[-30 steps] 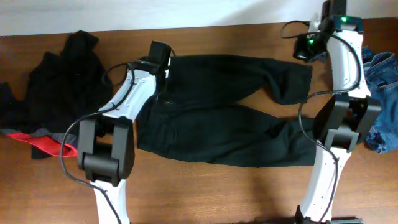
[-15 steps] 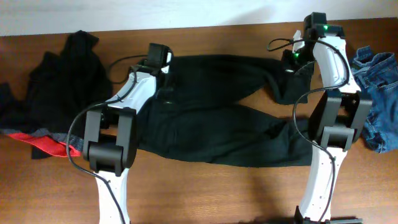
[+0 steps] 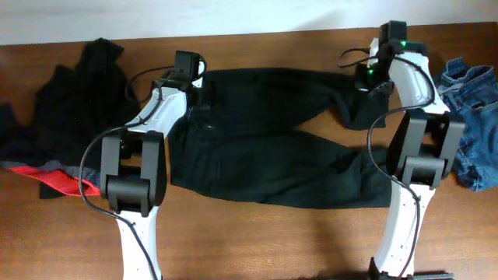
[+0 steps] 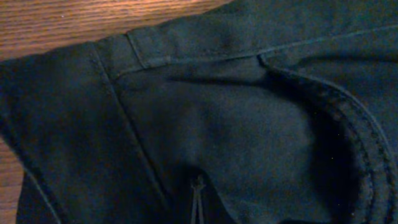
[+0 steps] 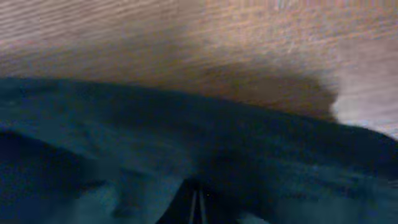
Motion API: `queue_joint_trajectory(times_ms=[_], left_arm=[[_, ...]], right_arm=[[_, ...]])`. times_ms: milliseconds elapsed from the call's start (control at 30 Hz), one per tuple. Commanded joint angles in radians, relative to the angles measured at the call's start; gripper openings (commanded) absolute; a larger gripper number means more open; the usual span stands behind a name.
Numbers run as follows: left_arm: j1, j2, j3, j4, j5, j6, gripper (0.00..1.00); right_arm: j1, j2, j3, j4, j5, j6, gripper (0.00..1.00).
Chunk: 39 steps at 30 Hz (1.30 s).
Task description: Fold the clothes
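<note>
Long black trousers [image 3: 272, 148] lie spread across the table, waist to the left and both legs running right. My left gripper [image 3: 193, 80] sits at the waist's far corner. In the left wrist view its tips [image 4: 198, 185] are shut, pinching a ridge of the black cloth below the waistband and belt loop [image 4: 146, 53]. My right gripper [image 3: 372, 78] is at the cuff of the upper leg. Its tips [image 5: 197, 200] are shut and sunk in dark cloth [image 5: 124, 143], with bare table beyond; whether cloth lies between them I cannot see.
A heap of black garments [image 3: 78, 101] with a red-and-grey edge [image 3: 54, 180] lies at the left end of the wooden table [image 3: 257, 241]. Blue denim jeans [image 3: 476, 117] are bunched at the right edge, behind the right arm.
The left gripper has slid left and back, and the waist corner has gone with it. The right gripper came in from beyond the cloth onto the upper leg's cuff, and is still moving.
</note>
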Motion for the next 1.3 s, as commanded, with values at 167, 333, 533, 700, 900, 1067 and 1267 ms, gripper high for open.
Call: queue_joint_trajectory(times_ms=[167, 333, 533, 700, 900, 1067, 1267], left_arm=[[0.029, 0.130, -0.022, -0.015, -0.045, 0.020, 0.01], [0.033, 0.133, -0.022, -0.034, -0.105, 0.020, 0.01], [0.066, 0.134, -0.022, -0.044, -0.146, 0.020, 0.01], [0.125, 0.134, -0.022, -0.050, -0.148, 0.019, 0.01], [0.209, 0.134, -0.021, -0.050, -0.148, 0.020, 0.01], [0.233, 0.134, -0.021, -0.050, -0.148, 0.071, 0.08], [0.218, 0.106, 0.041, -0.110, -0.151, 0.113, 0.84]], right_arm=[[-0.006, -0.004, -0.067, 0.207, 0.103, -0.007, 0.04], [-0.006, 0.010, -0.085, 0.394, 0.179, -0.011, 0.04], [-0.018, 0.075, -0.085, 0.497, 0.181, -0.011, 0.08], [-0.021, 0.088, -0.085, 0.494, 0.149, -0.011, 0.10], [-0.018, 0.076, 0.018, 0.380, 0.024, -0.011, 0.41], [-0.018, 0.076, 0.190, 0.228, 0.005, -0.011, 0.99], [-0.018, 0.076, 0.497, -0.123, -0.144, -0.011, 0.99]])
